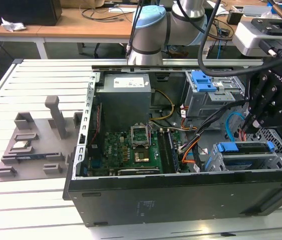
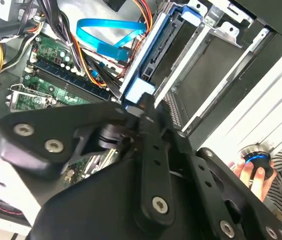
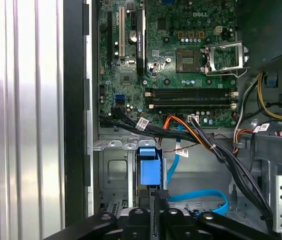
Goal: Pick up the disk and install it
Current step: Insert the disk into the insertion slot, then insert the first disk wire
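Gripper: I see the gripper (image 1: 252,125) hanging over the drive cage inside the computer case (image 1: 181,192), by the case edge on the exterior view's right. Its fingers are nearly together.
Disk: the disk (image 1: 246,148) sits in that cage near the case's corner at the exterior view's lower right, with its blue carrier edge uppermost. In the first wrist view the gripper tip is right at the blue tab.
Open room: it is tight here, with cage wall on both sides of the disk, a blue ribbon cable (image 1: 233,122) looping beside it and black and orange wires crossing toward the motherboard (image 1: 130,150).
Table: the table (image 1: 30,210) is slatted metal. A grey fixture tray (image 1: 35,145) lies right beside the case, toward the exterior view's left edge.
Writing: there is a white sticker on the power supply (image 1: 125,97), but I cannot make out its print.
Bystander: a person's hand (image 2: 251,175) rests on a blue-ringed knob outside the case.
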`<state>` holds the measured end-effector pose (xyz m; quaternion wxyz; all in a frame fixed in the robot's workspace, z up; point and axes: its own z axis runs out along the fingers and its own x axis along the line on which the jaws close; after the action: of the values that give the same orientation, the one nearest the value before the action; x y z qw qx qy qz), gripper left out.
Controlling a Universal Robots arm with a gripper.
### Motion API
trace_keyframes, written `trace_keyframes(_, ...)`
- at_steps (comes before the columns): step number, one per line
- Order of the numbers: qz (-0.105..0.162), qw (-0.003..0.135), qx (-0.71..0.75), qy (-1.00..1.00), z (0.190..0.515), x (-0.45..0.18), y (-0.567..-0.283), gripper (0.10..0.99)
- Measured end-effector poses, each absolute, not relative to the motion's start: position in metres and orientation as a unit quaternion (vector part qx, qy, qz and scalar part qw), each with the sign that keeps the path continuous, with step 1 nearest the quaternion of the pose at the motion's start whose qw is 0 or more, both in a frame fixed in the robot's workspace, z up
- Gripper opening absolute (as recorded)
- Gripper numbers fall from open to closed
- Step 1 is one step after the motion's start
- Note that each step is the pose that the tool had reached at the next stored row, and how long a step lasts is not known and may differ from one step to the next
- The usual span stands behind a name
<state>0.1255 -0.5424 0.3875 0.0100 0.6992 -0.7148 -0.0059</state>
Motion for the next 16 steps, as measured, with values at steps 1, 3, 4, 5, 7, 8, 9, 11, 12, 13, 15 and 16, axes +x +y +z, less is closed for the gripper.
trace_keyframes(1,-0.006,0.01,0.699,-0.715,0.387,0.126,-0.542,0.114)
trace_keyframes(3,-0.006,0.01,0.699,-0.715,0.387,0.125,-0.542,0.106)
trace_keyframes(4,-0.006,0.01,0.699,-0.715,0.387,0.126,-0.542,0.106)
trace_keyframes(5,-0.006,0.01,0.699,-0.715,0.387,0.126,-0.542,0.106)
trace_keyframes(7,-0.006,0.01,0.699,-0.715,0.387,0.126,-0.542,0.106)
trace_keyframes(8,-0.006,0.01,0.699,-0.715,0.387,0.126,-0.542,0.106)
trace_keyframes(9,-0.006,0.01,0.699,-0.715,0.387,0.128,-0.542,0.106)
trace_keyframes(11,-0.004,0.012,0.699,-0.715,0.385,0.147,-0.539,0.106)
trace_keyframes(12,-0.002,0.014,0.699,-0.715,0.384,0.154,-0.535,0.106)
trace_keyframes(13,0.0,0.016,0.699,-0.715,0.383,0.158,-0.531,0.106)
trace_keyframes(15,0.001,0.017,0.699,-0.715,0.38,0.165,-0.519,0.106)
trace_keyframes(16,0.001,0.017,0.699,-0.715,0.379,0.166,-0.513,0.106)
